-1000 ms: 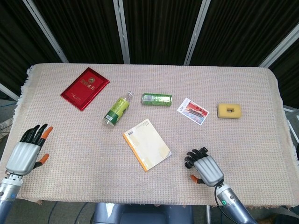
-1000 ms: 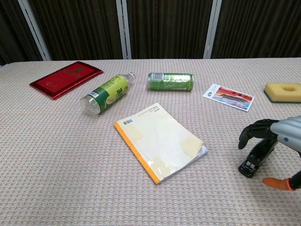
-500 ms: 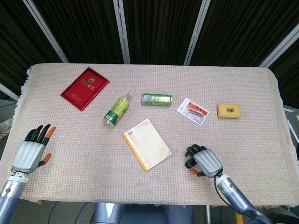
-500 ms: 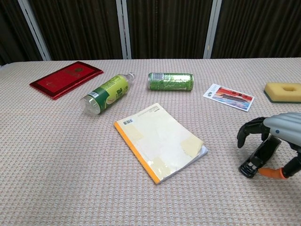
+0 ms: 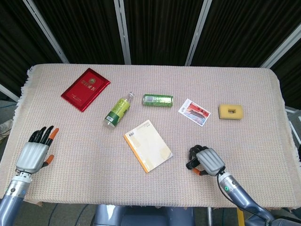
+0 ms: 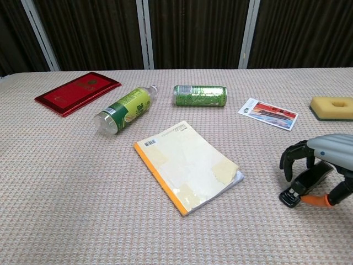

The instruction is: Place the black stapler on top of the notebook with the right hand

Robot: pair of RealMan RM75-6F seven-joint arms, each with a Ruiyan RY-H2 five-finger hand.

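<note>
Head view, right hand: the right hand (image 5: 205,161) sat at the near right of the desk (image 5: 244,84), fingers curled down over something dark. Couldn't really make out the stapler from up there.
Head view, notebook: the notebook (image 5: 147,145) lay flat, left of that hand and apart from it, orange spine on its left edge.
Head view, left hand: the left hand (image 5: 34,153) was way off at the near left corner, fingers apart, holding nothing.
Chest view, stapler: much clearer here. The black stapler (image 6: 305,186) was on the cloth with the right hand's fingers (image 6: 290,157) wrapped over its top and the orange-tipped thumb at its near end. Looked like a grip closing, stapler not lifted yet.
Chest view, how I'd do it: I'd squeeze both long sides firmly before lifting, raise it straight up so it clears the cloth, then travel left and set it down mid-cover, away from the loose right corner.
</note>
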